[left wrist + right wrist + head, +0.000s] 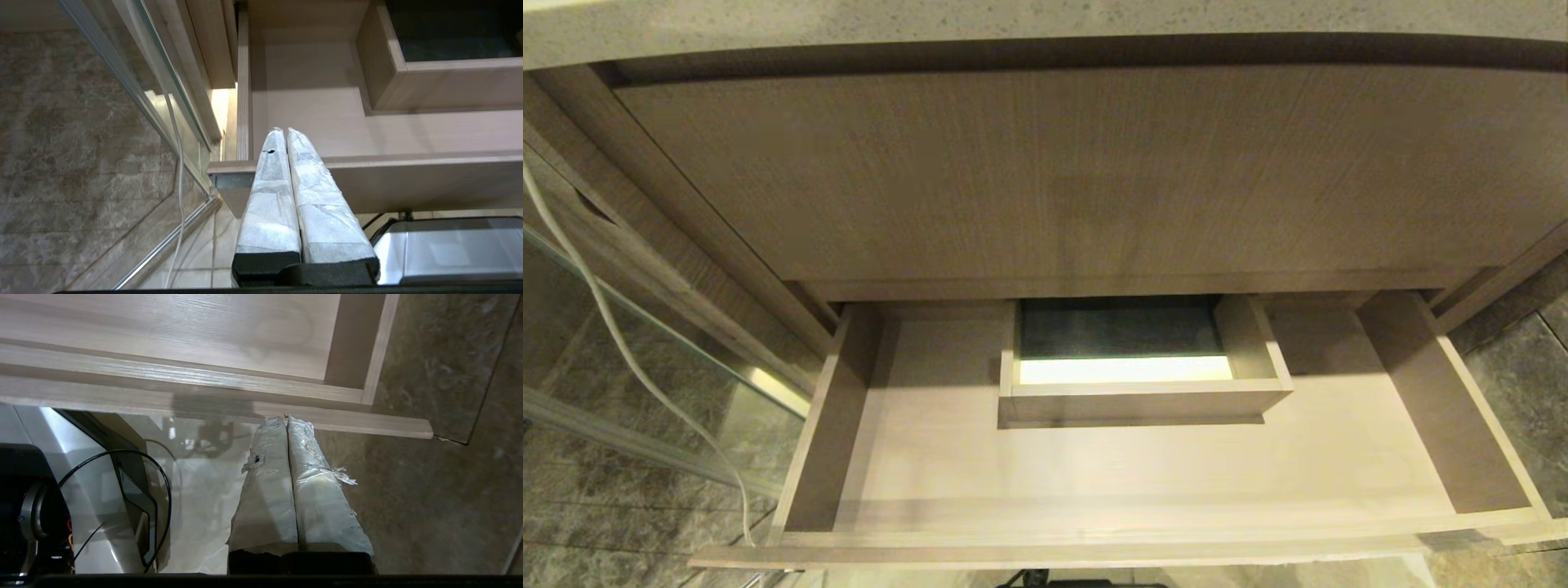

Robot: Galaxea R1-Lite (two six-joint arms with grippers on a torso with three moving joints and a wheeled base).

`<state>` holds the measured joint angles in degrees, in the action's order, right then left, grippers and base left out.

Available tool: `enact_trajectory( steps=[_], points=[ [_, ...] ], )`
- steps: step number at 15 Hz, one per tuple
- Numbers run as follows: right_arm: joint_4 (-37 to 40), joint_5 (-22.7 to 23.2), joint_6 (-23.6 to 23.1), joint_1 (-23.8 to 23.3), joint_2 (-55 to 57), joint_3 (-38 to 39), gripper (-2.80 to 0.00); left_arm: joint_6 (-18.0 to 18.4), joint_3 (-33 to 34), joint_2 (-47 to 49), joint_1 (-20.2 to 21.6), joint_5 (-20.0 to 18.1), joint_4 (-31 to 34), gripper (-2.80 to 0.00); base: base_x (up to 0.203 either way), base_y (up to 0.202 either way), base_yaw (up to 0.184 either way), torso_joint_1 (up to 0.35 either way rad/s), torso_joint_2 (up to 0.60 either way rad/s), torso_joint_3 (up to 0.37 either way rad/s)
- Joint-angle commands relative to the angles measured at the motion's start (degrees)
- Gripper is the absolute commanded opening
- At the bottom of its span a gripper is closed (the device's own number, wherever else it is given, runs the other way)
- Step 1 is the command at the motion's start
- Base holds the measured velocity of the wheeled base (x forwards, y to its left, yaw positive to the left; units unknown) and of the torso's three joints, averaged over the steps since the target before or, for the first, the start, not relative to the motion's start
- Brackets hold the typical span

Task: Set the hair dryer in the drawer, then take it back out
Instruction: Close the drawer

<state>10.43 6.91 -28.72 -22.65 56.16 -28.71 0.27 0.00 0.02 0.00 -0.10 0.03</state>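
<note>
Grey stone-look floor tiles [429, 490] and a glass panel [135, 102] frame a wood-grain vanity whose drawer [1143, 482] stands pulled out beneath a taller closed panel [1078, 171]; its long axis runs side to side before the robot, and a boxed cutout [1139, 396] sits at the middle of its back; its floor holds nothing, and the hair dryer appears in none of the three views, so which way it lies from either claw cannot be told. A white cord [621, 343] trails down at the robot's left (what it belongs to cannot be told). Neither arm shows from the head. The right gripper [286, 420] hovers just in front of the drawer's front rail near its right corner, fingers [314, 490] pressed together on nothing; the left gripper [284, 130] points at the drawer's left front corner, its fingers likewise pressed together and empty. Judging by this, the dryer must first be found; neither arm can yet be called the nearer.
</note>
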Motion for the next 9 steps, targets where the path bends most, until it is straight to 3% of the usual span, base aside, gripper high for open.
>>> enact_trajectory(
  steps=[1,6,9],
  points=[
    [-0.1,0.1,-0.2,-0.6,3.2,-0.2,-2.8,0.0,0.1,0.1,0.0,0.0,0.1,-2.8,0.0,0.0,0.0,-0.109,0.27,0.197],
    [0.5,0.0,-0.8,-2.6,6.0,-0.9,-2.8,0.0,0.0,0.1,0.0,0.0,0.1,-2.8,0.0,0.0,0.0,-0.093,0.29,0.154],
    [3.4,-0.7,-2.7,-4.3,9.0,-0.9,-2.8,0.0,0.1,0.1,0.0,0.0,0.1,-2.8,0.0,0.0,0.0,-0.007,0.12,0.038]
  ],
)
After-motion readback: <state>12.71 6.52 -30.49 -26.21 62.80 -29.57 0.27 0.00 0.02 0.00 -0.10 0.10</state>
